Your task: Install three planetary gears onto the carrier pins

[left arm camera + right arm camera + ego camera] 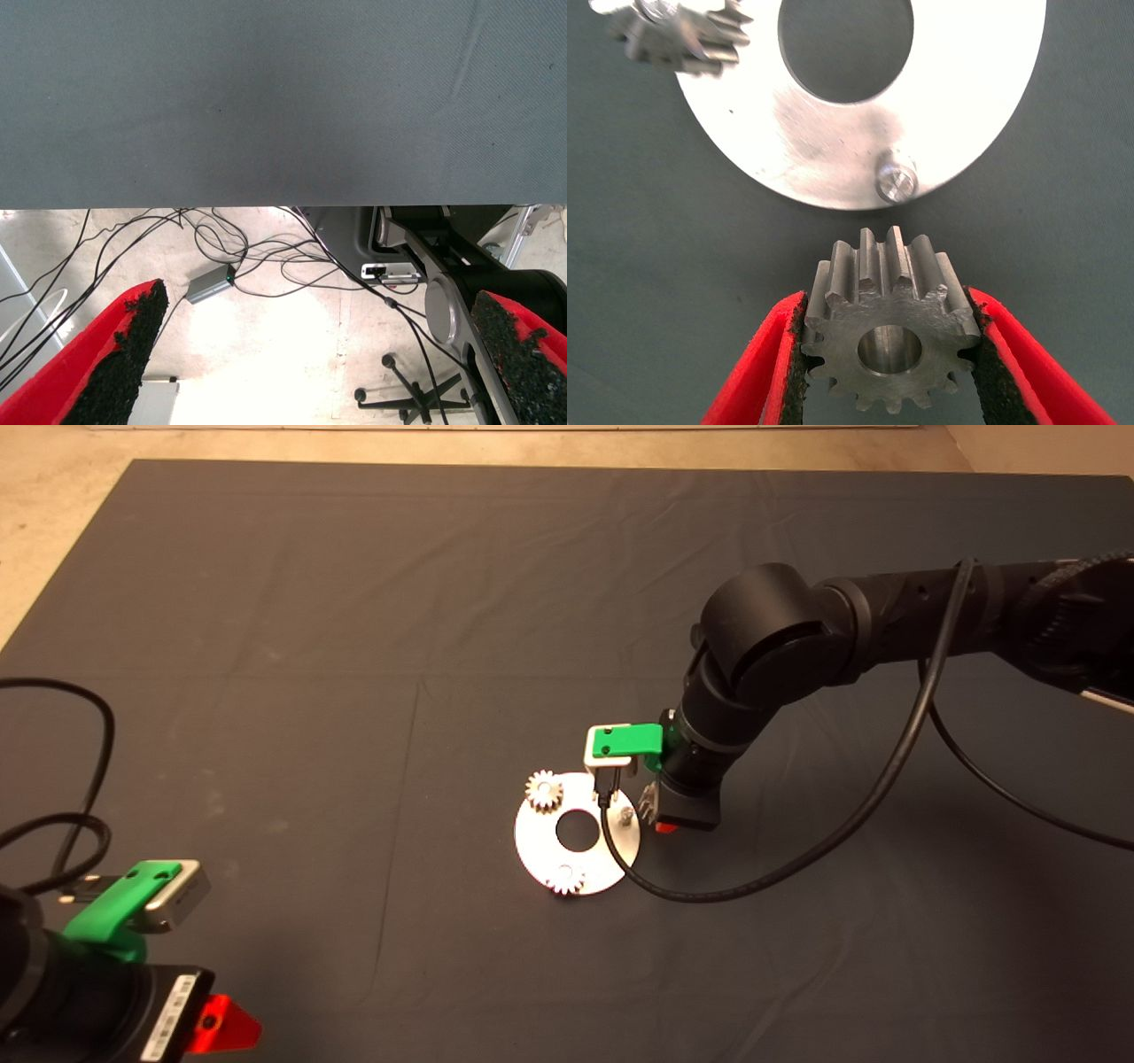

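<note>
Right wrist view: the right gripper (890, 354) clamps a small silvery toothed metal spur gear (890, 332) between black-padded red fingers (1005, 354), just beside the flat white round disc (957, 115) and its one bare short silvery pin (896, 184). Two matching gears (544, 789) (565, 880) sit on the disc's other pins. Beside the dark mat's (354, 646) near corner, the left gripper (310, 354) is parked, fingers spread.
</note>
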Tool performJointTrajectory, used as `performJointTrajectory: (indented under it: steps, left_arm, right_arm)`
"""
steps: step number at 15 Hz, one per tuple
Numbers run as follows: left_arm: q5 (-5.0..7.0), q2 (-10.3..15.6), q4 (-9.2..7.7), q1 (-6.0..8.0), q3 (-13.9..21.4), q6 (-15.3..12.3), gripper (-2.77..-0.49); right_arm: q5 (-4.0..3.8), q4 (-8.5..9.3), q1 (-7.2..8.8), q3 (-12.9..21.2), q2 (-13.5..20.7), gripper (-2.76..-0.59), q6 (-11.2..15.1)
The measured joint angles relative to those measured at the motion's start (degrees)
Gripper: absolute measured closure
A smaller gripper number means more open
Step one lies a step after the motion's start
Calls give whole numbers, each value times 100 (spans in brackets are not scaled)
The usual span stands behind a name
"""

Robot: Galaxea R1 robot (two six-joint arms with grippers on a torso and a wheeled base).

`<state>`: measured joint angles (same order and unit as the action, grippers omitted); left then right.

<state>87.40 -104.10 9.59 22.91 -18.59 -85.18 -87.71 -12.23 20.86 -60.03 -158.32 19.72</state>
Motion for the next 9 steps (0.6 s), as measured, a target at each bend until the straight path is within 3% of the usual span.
performJointTrajectory:
  steps: [9]
  left_arm:
    - [-1, 1, 0, 0, 1, 1, -248]
  right_arm:
    - [9, 22, 9, -37, -188, -112, -21]
